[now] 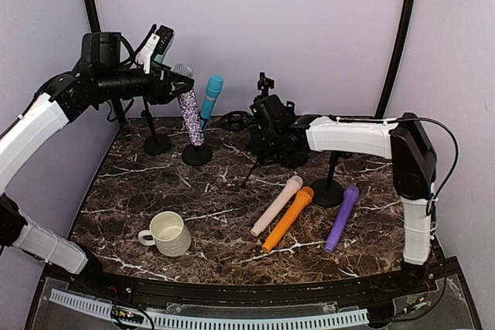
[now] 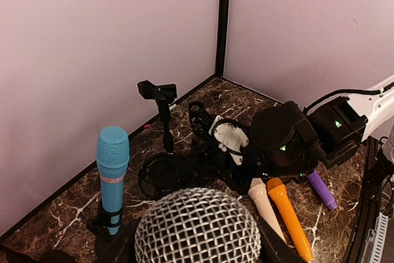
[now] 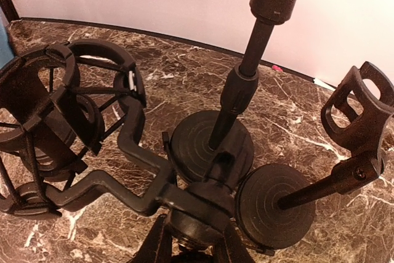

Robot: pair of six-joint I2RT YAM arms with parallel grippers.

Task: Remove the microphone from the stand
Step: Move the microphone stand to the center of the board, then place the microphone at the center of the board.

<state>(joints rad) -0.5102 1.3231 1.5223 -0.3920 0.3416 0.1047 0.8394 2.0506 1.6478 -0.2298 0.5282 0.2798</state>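
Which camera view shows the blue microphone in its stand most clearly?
The left wrist view: the blue microphone is large and unobstructed there, from its head down to the clip. The top external view shows it small and leaning at the back, beside the glittery microphone. The right wrist view shows black stands instead.

Mug, pink microphone beside orange microphone, purple microphone lying nearby, on marble table.

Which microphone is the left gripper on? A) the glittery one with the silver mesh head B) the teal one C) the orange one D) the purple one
A: the left gripper clasps the glittery microphone just under its mesh head, which fills the left wrist view.
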